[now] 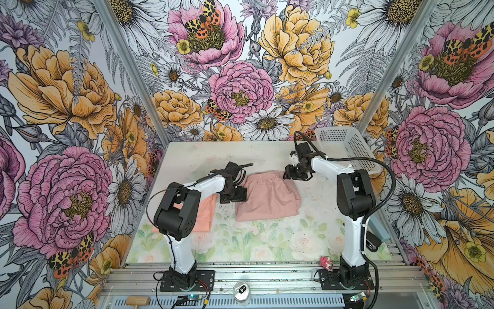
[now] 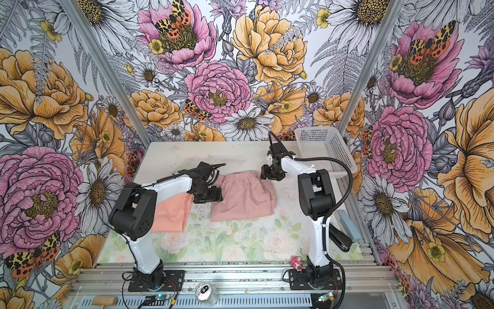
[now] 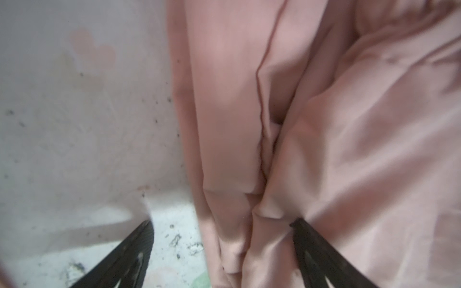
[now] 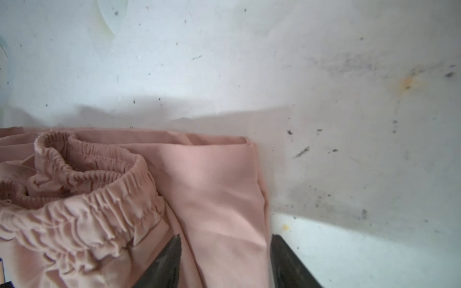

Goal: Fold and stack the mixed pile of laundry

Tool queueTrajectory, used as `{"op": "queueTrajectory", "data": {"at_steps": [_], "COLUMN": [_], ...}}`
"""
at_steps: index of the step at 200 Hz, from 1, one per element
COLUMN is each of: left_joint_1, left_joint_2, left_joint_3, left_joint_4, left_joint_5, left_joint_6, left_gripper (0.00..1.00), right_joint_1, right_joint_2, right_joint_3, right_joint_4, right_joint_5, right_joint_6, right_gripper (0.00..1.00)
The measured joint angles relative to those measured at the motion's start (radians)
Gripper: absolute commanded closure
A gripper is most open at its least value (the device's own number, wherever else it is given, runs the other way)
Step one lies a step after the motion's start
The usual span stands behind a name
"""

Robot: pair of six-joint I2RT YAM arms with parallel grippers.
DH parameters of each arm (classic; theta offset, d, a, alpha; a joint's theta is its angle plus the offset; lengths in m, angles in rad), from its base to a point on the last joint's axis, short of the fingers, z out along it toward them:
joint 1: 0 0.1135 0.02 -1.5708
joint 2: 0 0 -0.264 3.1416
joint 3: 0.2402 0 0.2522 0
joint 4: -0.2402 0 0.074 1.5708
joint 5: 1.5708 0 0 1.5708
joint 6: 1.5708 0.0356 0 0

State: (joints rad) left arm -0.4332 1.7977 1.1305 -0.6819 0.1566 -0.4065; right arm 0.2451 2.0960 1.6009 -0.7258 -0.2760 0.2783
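Note:
The dusty-pink garment [image 1: 268, 196] [image 2: 243, 198] lies folded mid-table, its gathered waistband at the far edge [image 4: 99, 174]. To its left the peach-orange T-shirt [image 1: 203, 214] [image 2: 171, 214] lies flat, half hidden under my left arm; its graphic does not show. My left gripper [image 1: 230, 199] [image 2: 207, 198] [image 3: 222, 232] hangs open at the pink garment's left edge, with one finger over bare table and one over cloth [image 3: 324, 149]. At the garment's far right corner my right gripper [image 1: 295, 176] [image 2: 271, 175] [image 4: 225, 249] is open, straddling the cloth's right edge.
A white perforated basket [image 1: 344, 149] [image 2: 323, 149] stands at the back right, behind my right arm. A black stapler [image 1: 373, 242] and a blue-grey block [image 1: 379, 227] lie by the right edge. A small pink toy [image 1: 326, 263] and a can [image 1: 241, 291] sit near the front rail.

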Motion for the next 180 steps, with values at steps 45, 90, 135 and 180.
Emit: {"op": "queueTrajectory", "data": {"at_steps": [45, 90, 135, 180], "left_joint_1": [0.006, 0.006, -0.018, -0.029], "left_joint_2": [-0.113, -0.159, -0.032, -0.019], "left_joint_3": [-0.081, -0.088, -0.084, -0.105], "left_joint_4": [0.060, 0.169, 0.252, 0.315], "left_joint_5": [-0.013, 0.019, 0.056, 0.068], "left_joint_6": [-0.080, -0.093, -0.093, -0.117], "left_gripper": [0.01, 0.01, 0.09, 0.38], "right_joint_1": [-0.011, -0.014, -0.006, 0.023], "right_joint_2": [-0.220, -0.292, -0.216, -0.170], "right_joint_3": [-0.147, -0.290, -0.329, -0.334], "right_joint_4": [-0.025, 0.005, 0.023, 0.077], "right_joint_5": [0.013, -0.054, -0.087, -0.123], "right_joint_6": [-0.019, -0.031, -0.036, -0.016], "right_gripper": [0.01, 0.01, 0.09, 0.49]}}
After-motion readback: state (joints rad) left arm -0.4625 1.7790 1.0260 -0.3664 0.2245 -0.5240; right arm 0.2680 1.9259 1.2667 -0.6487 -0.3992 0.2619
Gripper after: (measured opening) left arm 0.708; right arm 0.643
